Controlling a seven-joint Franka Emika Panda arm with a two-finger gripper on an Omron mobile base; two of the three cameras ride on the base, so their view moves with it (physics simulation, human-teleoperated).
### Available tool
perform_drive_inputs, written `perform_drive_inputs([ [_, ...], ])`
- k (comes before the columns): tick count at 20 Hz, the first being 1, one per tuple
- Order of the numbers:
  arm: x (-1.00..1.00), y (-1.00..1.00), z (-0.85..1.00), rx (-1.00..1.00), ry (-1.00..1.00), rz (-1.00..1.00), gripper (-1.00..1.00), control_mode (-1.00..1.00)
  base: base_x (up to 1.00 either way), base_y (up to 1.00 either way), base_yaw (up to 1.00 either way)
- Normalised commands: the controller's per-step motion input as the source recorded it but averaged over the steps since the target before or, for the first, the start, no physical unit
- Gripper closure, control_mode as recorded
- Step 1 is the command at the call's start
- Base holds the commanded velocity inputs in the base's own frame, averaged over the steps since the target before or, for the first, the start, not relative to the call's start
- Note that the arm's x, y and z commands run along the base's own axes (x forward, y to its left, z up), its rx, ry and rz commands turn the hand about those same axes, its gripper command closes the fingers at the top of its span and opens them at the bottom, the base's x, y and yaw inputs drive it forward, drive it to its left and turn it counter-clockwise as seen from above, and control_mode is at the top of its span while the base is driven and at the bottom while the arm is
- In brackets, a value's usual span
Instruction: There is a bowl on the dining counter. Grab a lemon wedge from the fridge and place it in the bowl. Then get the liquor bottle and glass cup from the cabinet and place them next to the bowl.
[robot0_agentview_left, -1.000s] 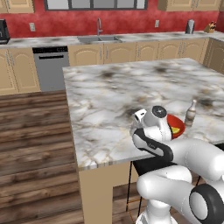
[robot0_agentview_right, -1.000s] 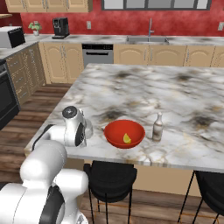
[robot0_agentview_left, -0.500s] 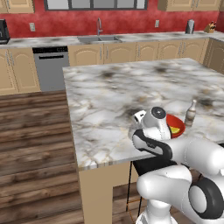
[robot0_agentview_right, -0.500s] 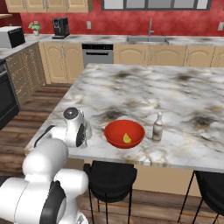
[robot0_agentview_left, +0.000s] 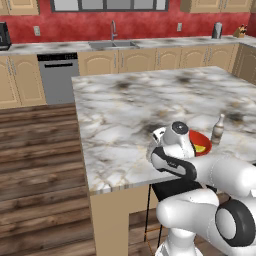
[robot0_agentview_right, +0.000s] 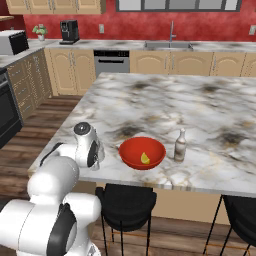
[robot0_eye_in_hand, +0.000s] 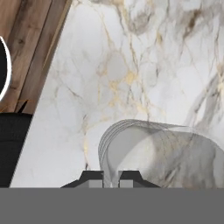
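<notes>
So closest to us in the hand view, the gripper (robot0_eye_in_hand: 110, 177) has its two dark tips nearly together, pinched on the rim of the glass cup (robot0_eye_in_hand: 162, 151), which looks see-through and sits low over the marble dining counter (robot0_eye_in_hand: 131, 65). From the right base view we can make out the glass (robot0_agentview_right: 98, 152) tucked just below the wrist, near the counter's front edge, though whether it's actually resting on the stone we can't tell. Just beside it is the red bowl (robot0_agentview_right: 142, 152) with the yellow lemon wedge (robot0_agentview_right: 145, 158) sitting inside. On the other side of the bowl, close to it but not touching, the liquor bottle (robot0_agentview_right: 180, 145) stands upright. A black stool (robot0_agentview_right: 125, 200) is parked under the counter edge in front of the bowl. Way back along the far wall we've got the sink (robot0_agentview_right: 169, 45), the dishwasher (robot0_agentview_right: 111, 62) and a coffee machine (robot0_agentview_right: 69, 31).
</notes>
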Motion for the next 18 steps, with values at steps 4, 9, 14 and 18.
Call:
perform_drive_inputs([
  [4,0.0,0.0,0.0,0.0,0.17,0.0,1.0,-1.0,0.0,0.0,0.0],
  [9,0.02,0.0,0.0,0.0,0.2,0.0,-1.0,-1.0,0.0,0.0,0.0],
  [14,0.0,0.0,-0.08,0.0,-0.01,0.0,-1.0,-1.0,0.0,0.0,0.0],
  [18,-0.02,0.0,-0.08,0.0,-0.12,0.0,-1.0,-1.0,0.0,0.0,0.0],
])
